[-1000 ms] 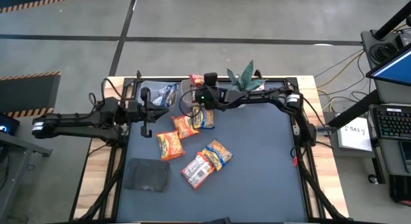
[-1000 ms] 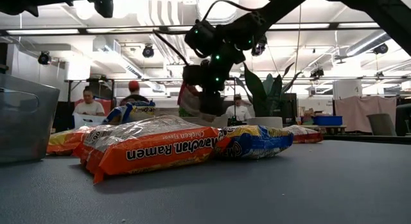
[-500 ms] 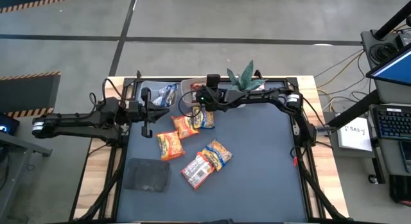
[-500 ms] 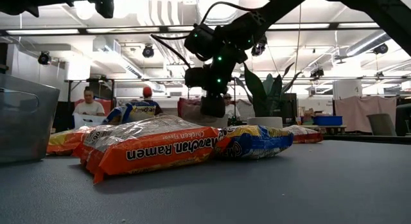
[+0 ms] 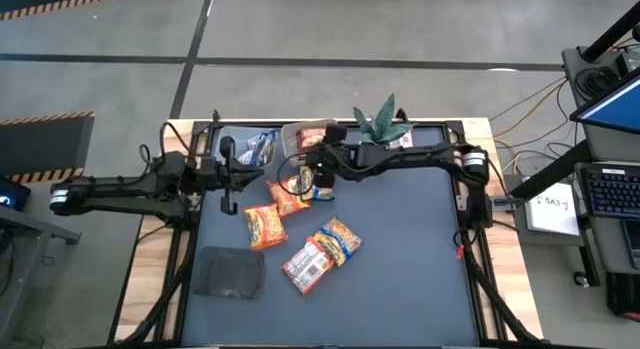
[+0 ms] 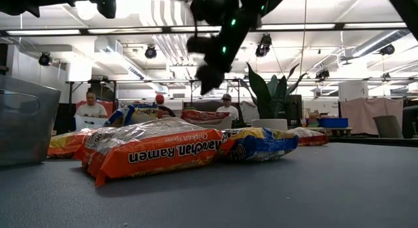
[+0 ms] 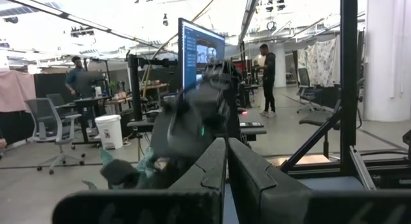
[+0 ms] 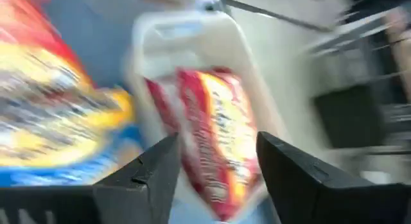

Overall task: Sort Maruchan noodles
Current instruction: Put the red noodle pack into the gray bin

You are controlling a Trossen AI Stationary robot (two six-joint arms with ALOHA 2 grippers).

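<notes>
Several Maruchan noodle packets lie flat on the dark mat: orange ones, blue-yellow ones and a red-and-white one. A red packet lies in a clear tub at the far edge. Beside it, another tub holds a blue packet. My right gripper hangs open above the mat, just near of the red packet's tub, with nothing between its fingers. My left gripper is shut and empty, held level over the mat's left edge.
A dark grey see-through tub stands at the near left of the mat. A potted plant stands at the far edge, right of the tubs. The right half of the mat is bare. People show in the room beyond.
My right gripper has let go of the red packet over the far tub, and the packet now lies in that tub. The gripper has then risen, drawn back toward the near edge and rolled at the wrist.
</notes>
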